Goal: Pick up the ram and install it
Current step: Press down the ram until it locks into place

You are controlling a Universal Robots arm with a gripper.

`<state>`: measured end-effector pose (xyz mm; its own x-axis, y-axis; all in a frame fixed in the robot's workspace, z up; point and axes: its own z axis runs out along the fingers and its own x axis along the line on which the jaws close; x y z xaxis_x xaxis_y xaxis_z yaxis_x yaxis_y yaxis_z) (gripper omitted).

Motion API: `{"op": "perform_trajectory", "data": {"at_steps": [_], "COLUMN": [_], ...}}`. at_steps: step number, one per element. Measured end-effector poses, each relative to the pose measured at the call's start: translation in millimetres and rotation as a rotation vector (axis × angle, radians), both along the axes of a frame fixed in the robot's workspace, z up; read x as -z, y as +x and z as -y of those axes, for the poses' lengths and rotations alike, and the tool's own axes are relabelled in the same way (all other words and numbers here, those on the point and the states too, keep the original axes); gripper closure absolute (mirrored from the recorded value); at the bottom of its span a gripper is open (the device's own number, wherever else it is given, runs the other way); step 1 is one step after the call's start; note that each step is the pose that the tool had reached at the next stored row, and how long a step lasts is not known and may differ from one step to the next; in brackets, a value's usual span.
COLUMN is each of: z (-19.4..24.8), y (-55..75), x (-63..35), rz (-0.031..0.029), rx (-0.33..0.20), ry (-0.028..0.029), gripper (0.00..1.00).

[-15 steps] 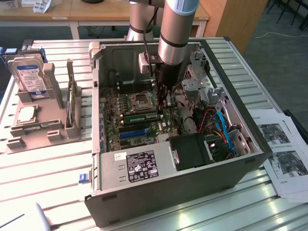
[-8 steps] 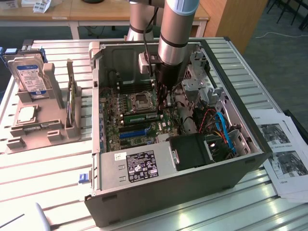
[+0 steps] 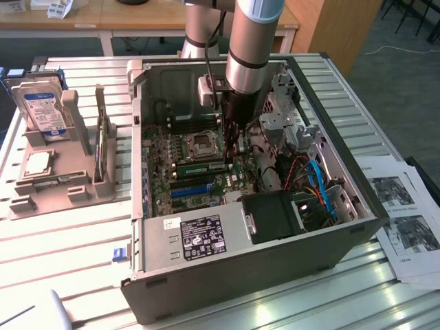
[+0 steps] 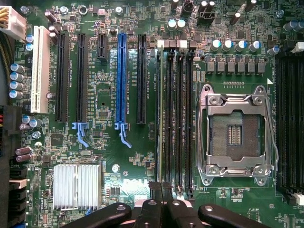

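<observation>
A ribbed metal bench (image 3: 62,240) carries an open grey steel computer case (image 3: 206,268) holding a green motherboard (image 4: 137,156). The arm's black gripper (image 4: 162,190) reaches down into the case, its fingers (image 4: 156,187) pressed together with nothing between them. The ram (image 4: 160,109), a thin green stick, sits edge-up in a black slot just past the fingers, its long axis running straight away from them, beside the silver square processor socket (image 4: 235,135).
</observation>
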<state>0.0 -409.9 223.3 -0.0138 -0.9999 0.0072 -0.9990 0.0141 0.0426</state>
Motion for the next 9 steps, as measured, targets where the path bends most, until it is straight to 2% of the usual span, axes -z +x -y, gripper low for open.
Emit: {"op": "perform_trajectory", "data": {"at_steps": [9], "z": [0.0], "y": [0.0], "x": [0.6], "rz": [0.0002], "rx": [0.0], "ry": [0.0003], "gripper": [0.9]}}
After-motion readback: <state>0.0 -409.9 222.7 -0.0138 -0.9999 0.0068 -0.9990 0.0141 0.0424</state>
